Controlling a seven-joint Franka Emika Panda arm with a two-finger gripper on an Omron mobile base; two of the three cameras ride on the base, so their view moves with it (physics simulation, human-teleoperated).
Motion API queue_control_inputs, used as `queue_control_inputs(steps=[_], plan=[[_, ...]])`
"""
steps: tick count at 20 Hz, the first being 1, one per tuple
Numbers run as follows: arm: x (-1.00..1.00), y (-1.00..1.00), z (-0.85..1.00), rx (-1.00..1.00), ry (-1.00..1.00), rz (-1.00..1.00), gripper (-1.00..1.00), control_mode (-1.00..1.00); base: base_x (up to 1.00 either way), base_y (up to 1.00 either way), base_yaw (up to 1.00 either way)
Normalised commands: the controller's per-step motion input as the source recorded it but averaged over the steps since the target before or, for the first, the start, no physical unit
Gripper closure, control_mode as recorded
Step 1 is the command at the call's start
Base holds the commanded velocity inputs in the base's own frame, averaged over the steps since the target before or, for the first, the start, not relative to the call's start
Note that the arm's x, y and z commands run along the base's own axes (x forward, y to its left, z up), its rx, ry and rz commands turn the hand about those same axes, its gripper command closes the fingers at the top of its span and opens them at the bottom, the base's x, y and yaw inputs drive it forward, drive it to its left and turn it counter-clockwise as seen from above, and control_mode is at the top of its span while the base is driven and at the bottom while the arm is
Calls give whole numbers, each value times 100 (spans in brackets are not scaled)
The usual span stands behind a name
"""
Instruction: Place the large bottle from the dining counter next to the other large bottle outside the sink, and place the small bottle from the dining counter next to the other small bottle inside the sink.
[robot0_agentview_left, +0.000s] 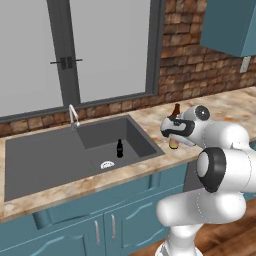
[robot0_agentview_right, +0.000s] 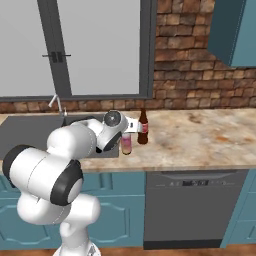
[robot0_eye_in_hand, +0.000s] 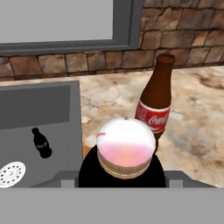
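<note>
Hand view is showing the clearest writing: the tall brown bottle (robot0_eye_in_hand: 156, 101) is wearing a red label reading "Coca-Cola" in white script. It is standing upright on the marbled tabletop (robot0_eye_in_hand: 197, 109), at about one o'clock from the pink-and-yellow bottle (robot0_eye_in_hand: 126, 148), just beside it. The hand (robot0_agentview_right: 125, 134) is grasping the pink-and-yellow bottle near its white cap, and the bottle is standing upright, its base at the tabletop near the sink's right rim. Whether the base is touching the stone cannot be told. Three bottles are showing in all: one pink-and-yellow, one tall brown and one small dark bottle (robot0_agentview_left: 119, 148). The small one is standing upright inside the dark grey sink (robot0_agentview_left: 45, 155), at about one o'clock from the single round drain (robot0_agentview_left: 107, 164); its label is too small to read. One curved faucet (robot0_agentview_left: 73, 116) is rising at the sink's back edge.
</note>
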Motion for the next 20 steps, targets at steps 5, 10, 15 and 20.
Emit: queue_control_inputs(steps=[5,10,15,20], plan=[[0,0,0,0,0,0,100,100,4,0,0],[1,0,-7,0,0,0,100,-100,2,0,0],[0,0,-19,0,0,0,100,-100,0,0,0],[0,0,-28,-2,-1,0,100,-100,0,0,0]])
